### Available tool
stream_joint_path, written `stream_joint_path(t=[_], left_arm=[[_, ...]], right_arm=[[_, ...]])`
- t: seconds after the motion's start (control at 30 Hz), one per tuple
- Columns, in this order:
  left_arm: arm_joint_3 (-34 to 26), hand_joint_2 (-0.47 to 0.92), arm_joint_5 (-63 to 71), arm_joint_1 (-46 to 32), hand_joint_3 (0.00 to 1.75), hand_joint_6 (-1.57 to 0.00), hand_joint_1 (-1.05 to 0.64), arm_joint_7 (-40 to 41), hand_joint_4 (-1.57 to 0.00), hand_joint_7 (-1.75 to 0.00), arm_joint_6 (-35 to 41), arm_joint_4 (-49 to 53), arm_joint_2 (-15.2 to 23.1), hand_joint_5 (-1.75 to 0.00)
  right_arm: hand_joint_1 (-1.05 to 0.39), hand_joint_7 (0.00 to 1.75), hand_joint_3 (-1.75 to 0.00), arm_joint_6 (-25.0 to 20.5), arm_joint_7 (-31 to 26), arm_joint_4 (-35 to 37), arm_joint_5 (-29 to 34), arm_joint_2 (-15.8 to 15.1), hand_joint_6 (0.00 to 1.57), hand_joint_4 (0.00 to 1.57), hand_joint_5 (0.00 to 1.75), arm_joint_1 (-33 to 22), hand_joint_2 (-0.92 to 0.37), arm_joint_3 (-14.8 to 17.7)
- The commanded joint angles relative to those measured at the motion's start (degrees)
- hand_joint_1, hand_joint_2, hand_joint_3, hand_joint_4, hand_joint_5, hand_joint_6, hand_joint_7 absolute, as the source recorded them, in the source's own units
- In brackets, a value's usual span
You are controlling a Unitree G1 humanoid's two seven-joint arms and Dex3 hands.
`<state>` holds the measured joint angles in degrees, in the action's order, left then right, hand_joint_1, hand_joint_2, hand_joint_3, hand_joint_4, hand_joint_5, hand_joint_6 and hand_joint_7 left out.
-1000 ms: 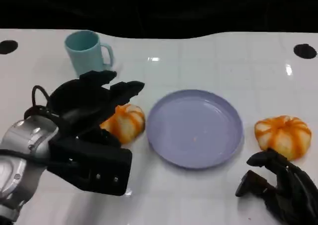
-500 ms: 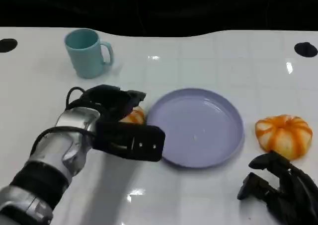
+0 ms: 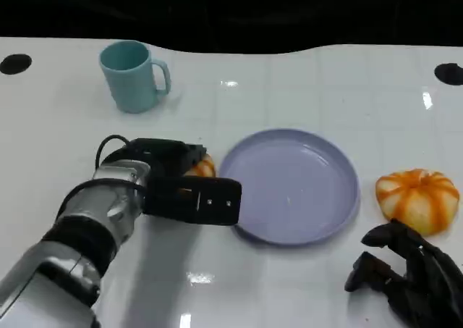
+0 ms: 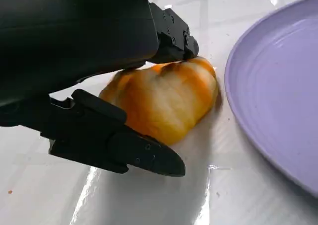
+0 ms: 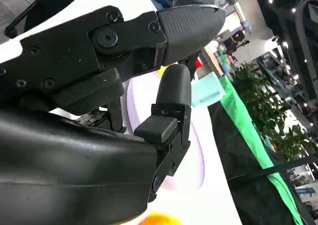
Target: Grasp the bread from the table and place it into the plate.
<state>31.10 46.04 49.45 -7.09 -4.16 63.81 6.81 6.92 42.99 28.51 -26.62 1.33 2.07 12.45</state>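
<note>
A glossy white table (image 3: pixel 304 82) reflects ceiling lights; beyond it, darkness and green plants (image 5: pixel 258 86).

On my glossy white surface (image 3: pixel 289 82) I see a teal mug (image 3: pixel 132 76), a lilac plate (image 3: pixel 293 185), and two orange-striped bread rolls (image 3: pixel 418 198) (image 4: pixel 166 104) flanking it.

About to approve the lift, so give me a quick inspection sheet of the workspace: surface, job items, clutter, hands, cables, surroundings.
Surface: white glossy table, bare and reflective.
Job's things: bread on the table beside the purple plate, not on it; plate holds nothing.
Clutter: teal mug at the far left; a second orange bun right of the plate.
Hands: left hand has its fingers around the bread, which is not lifted; right hand rests near the second bun, holding nothing.
Cables: a black cable loops at the left wrist.
Surroundings: dark beyond the table's far edge.
</note>
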Motion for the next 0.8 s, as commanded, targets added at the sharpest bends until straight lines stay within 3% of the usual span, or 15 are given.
stream_joint_path(t=[0.03, 0.4, 0.43, 0.47, 0.5, 0.53, 0.57, 0.6, 0.63, 0.67, 0.73, 0.77, 0.8], left_arm=[[1.3, 0.84, -0.65, 1.59, 0.0, -0.22, -0.61, 2.95, -0.16, -0.01, -0.72, 5.49, -1.04, -0.08], [2.7, 0.91, -1.34, 0.82, 0.01, -0.4, -0.38, 14.27, -0.36, -0.05, -2.33, 10.21, -1.45, -0.12], [2.44, 0.92, -1.53, 0.69, 0.07, -0.73, -0.34, 16.4, -0.65, -0.11, -2.67, 10.24, -1.2, -0.53], [2.1, 0.92, -1.82, 0.57, 0.08, -0.91, -0.33, 18.24, -0.69, -0.12, -3.03, 10.32, -0.95, -0.94], [1.89, 0.92, -2.06, 0.52, 0.12, -1.04, -0.3, 19.4, -0.72, -0.2, -3.3, 10.44, -0.8, -1.26], [1.79, 0.92, -2.28, 0.48, 0.14, -1.03, -0.28, 19.94, -0.73, -0.38, -3.48, 10.64, -0.74, -1.44], [1.74, 0.92, -2.37, 0.29, 0.24, -0.84, -0.25, 21.34, -0.72, -0.93, -3.99, 10.75, -0.54, -1.62], [1.8, 0.92, -2.32, 0.15, 0.28, -0.7, -0.23, 22.51, -0.74, -1.31, -4.21, 10.89, -0.43, -1.68], [1.86, 0.92, -2.29, 0.11, 0.27, -0.64, -0.22, 23.29, -0.74, -1.43, -4.24, 11.03, -0.38, -1.71], [1.78, 0.92, -2.41, 0.06, 0.3, -0.63, -0.23, 23.86, -0.73, -1.36, -4.48, 11.13, -0.32, -1.73], [1.75, 0.92, -2.49, -0.02, 0.37, -0.62, -0.24, 25.09, -0.73, -1.42, -5.18, 11.2, -0.1, -1.74], [1.79, 0.92, -2.45, -0.08, 0.4, -0.58, -0.25, 25.83, -0.77, -1.61, -5.59, 11.19, 0.04, -1.74], [1.53, 0.92, -2.69, 0.04, 0.41, -0.56, -0.25, 26.38, -0.78, -1.68, -6.18, 11.08, 0.28, -1.75]], right_arm=[[-0.52, 1.13, -0.24, -0.37, 0.38, -0.5, -0.19, -1.43, 0.6, 0.65, 1.49, -0.37, -0.92, 0.13], [-0.51, 1.14, -0.24, -0.77, 0.14, -0.96, -0.6, -1.28, 0.59, 0.64, 1.5, -0.66, -0.92, 0.33], [-0.51, 1.14, -0.24, -0.62, 0.05, -0.96, -0.49, -1.3, 0.59, 0.64, 1.5, -0.67, -0.92, 0.34], [-0.51, 1.14, -0.24, -0.74, 0.11, -0.87, -0.49, -1.4, 0.59, 0.64, 1.5, -0.61, -0.92, 0.38], [-0.51, 1.15, -0.24, -0.83, 0.17, -0.79, -0.5, -1.48, 0.59, 0.65, 1.5, -0.56, -0.92, 0.4], [-0.51, 1.15, -0.24, -0.81, 0.19, -0.64, -0.45, -1.51, 0.59, 0.65, 1.5, -0.54, -0.92, 0.42], [-0.51, 1.16, -0.24, -0.36, 0.25, -0.4, -0.27, -1.5, 0.6, 0.65, 1.5, -0.51, -0.92, 0.42], [-0.51, 1.16, -0.24, -0.01, 0.38, -0.12, -0.14, -1.52, 0.6, 0.65, 1.5, -0.44, -0.92, 0.42], [-0.51, 1.17, -0.25, -0.03, 0.37, 0.14, -0.15, -1.53, 0.6, 0.65, 1.5, -0.31, -0.92, 0.48], [-0.52, 1.17, -0.24, -0.03, 0.4, 0.36, -0.14, -1.58, 0.6, 0.66, 1.5, -0.19, -0.92, 0.51], [-0.52, 1.18, -0.24, -0.26, 0.54, 0.67, -0.32, -1.64, 0.6, 0.66, 1.51, -0.01, -0.92, 0.6], [-0.52, 1.18, -0.23, -0.35, 0.66, 0.8, -0.44, -1.67, 0.6, 0.66, 1.51, 0.06, -0.92, 0.65], [-0.52, 1.18, -0.23, -0.59, 0.9, 1.16, -0.76, -1.65, 0.6, 0.66, 1.5, 0.23, -0.92, 0.83]])
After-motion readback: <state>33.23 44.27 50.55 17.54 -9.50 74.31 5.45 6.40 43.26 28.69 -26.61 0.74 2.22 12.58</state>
